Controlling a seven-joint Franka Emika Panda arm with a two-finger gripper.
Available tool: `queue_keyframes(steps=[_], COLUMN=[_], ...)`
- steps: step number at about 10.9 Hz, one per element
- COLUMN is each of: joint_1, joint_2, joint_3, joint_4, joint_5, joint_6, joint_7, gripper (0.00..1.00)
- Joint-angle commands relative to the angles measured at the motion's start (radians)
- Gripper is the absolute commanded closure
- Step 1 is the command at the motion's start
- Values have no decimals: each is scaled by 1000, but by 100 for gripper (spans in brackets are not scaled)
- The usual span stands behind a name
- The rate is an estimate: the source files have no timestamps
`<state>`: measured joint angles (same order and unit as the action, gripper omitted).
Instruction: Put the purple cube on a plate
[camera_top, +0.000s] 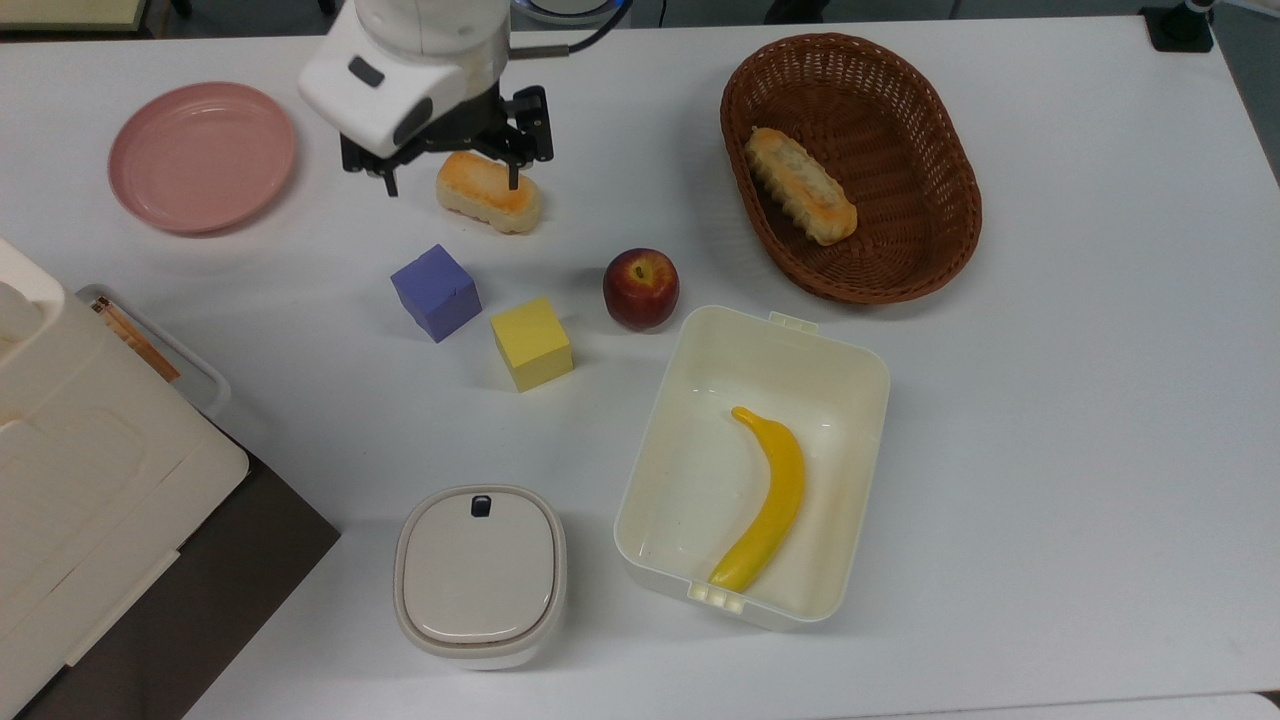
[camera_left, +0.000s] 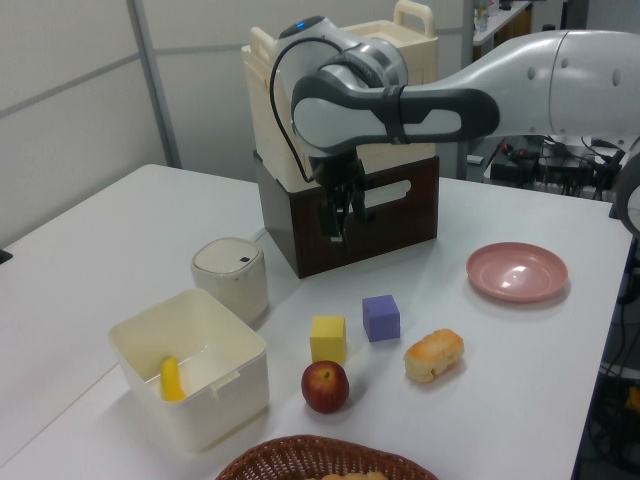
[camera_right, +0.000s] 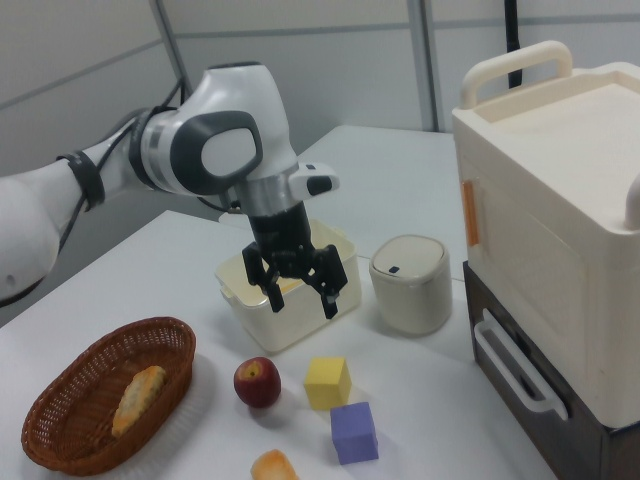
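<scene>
while bare, plate (camera_top: 160, 205); banana (camera_top: 768, 505) in box (camera_top: 860, 420)

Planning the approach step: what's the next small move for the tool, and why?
Probably shift the tool toward the top view's bottom until it is over the purple cube, then lower it. The tool is open and empty, raised above the table, hovering by the bread roll. The cube sits untouched on the table beside the yellow cube, and the plate is bare.
</scene>
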<state>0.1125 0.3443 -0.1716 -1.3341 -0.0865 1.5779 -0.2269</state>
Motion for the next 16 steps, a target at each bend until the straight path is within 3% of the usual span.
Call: queue_keyframes(steps=[1,6,8,12,16], joint_1=[1,9,21,30,33], joint_2=[30,140,148,193,229], joint_3=[1,12,14,15,15], joint_4=[-23,-27,-82,-85,-85], joint_5=[-9,-2,-2,63,65], joint_6=[2,69,167,211,267], joint_7=[-107,-100,-83,-83,-81], gripper=[0,0,0,0,0])
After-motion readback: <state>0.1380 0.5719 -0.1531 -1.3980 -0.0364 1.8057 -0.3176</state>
